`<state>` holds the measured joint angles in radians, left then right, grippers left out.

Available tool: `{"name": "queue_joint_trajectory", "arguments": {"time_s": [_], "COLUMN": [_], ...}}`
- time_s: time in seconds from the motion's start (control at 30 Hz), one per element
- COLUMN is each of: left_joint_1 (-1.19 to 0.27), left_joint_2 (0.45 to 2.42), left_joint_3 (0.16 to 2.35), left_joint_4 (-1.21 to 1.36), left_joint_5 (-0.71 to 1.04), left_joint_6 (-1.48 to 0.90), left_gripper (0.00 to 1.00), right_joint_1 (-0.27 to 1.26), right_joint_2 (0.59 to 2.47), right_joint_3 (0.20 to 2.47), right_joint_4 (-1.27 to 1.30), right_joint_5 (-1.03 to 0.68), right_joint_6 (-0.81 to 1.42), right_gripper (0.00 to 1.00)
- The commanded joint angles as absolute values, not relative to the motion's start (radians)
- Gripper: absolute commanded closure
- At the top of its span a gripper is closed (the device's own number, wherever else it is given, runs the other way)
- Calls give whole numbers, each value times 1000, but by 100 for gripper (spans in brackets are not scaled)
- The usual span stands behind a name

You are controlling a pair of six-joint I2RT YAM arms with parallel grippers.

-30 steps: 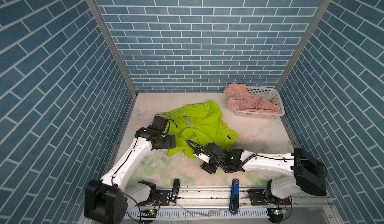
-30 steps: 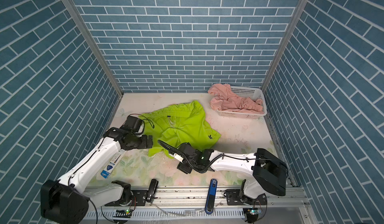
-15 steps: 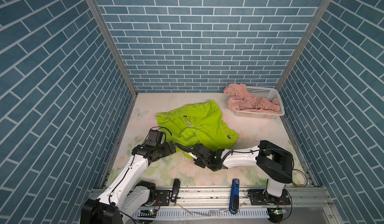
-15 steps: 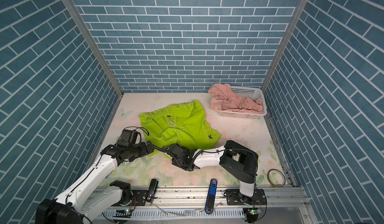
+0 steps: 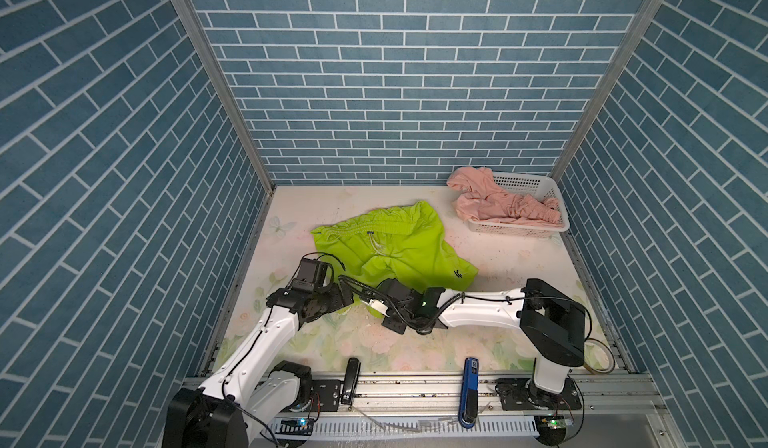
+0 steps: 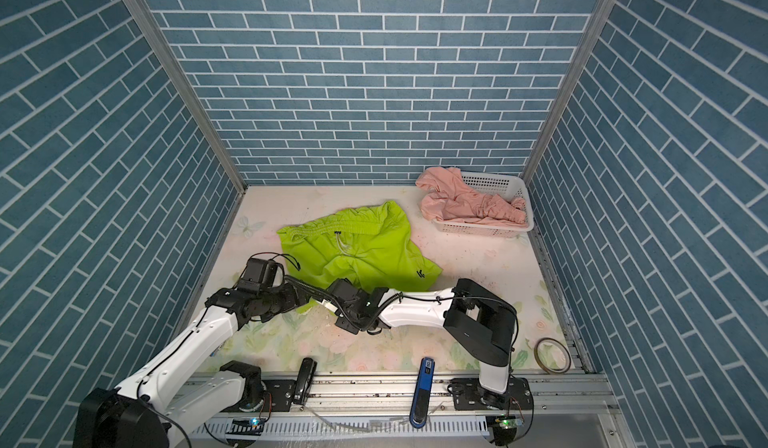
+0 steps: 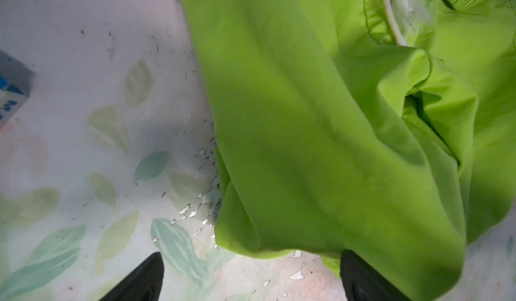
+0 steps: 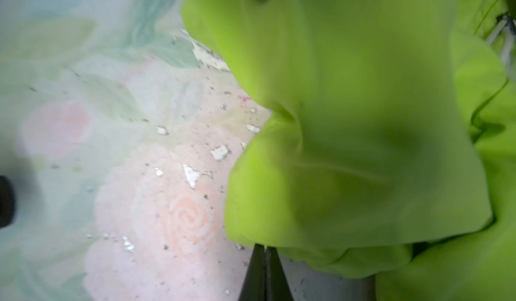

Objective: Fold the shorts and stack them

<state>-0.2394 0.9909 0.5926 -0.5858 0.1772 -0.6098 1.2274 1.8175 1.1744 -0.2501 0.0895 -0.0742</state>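
**Green shorts** (image 5: pixel 395 244): Spread at the centre of the worktop (image 5: pixel 523 267). The waistband is turned toward the back wall (image 5: pixel 395 92) and the white drawstring is showing. The leg hems are turned toward the near edge. The near-left hem is rumpled and folded on itself.

**Pink shorts** (image 5: pixel 503 211): Bunched in the white basket (image 5: pixel 515 230) at the far right corner, with one part draped over its left rim. Well apart from the green pair.

**Left hand** (image 7: pixel 251 260): Fingers are spread wide and nothing is held. The green hem is laid just at the tips and overlaps one finger.

**Right hand** (image 8: pixel 264 260): Fingers are pressed together at the edge of the green hem. Whether cloth is caught between them cannot be told.

**Open room**: Bare worktop is found right of the green shorts up to the basket, beside the left wall (image 5: pixel 124 176), and toward the near edge. A tape roll (image 6: pixel 551 354) is lodged at the near right corner.
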Motion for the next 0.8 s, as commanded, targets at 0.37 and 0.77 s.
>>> {"name": "queue_joint_trajectory", "arguments": {"time_s": [0.37,0.77], "left_joint_1": [-160,-129], "left_joint_2": [1073,1173], "left_joint_3": [851,837], "left_joint_4": [-774,-743], "left_joint_5": [226,247], "left_joint_6": [-469,-446], "left_gripper": [0,0], "right_joint_1": [993,880], "right_joint_2": [1667,1724], "right_joint_3": [1406,1387], "right_joint_4": [-648,-780], "right_joint_5": [-588,-603], "right_joint_6": [-10,-10], "right_gripper": [100,100]}}
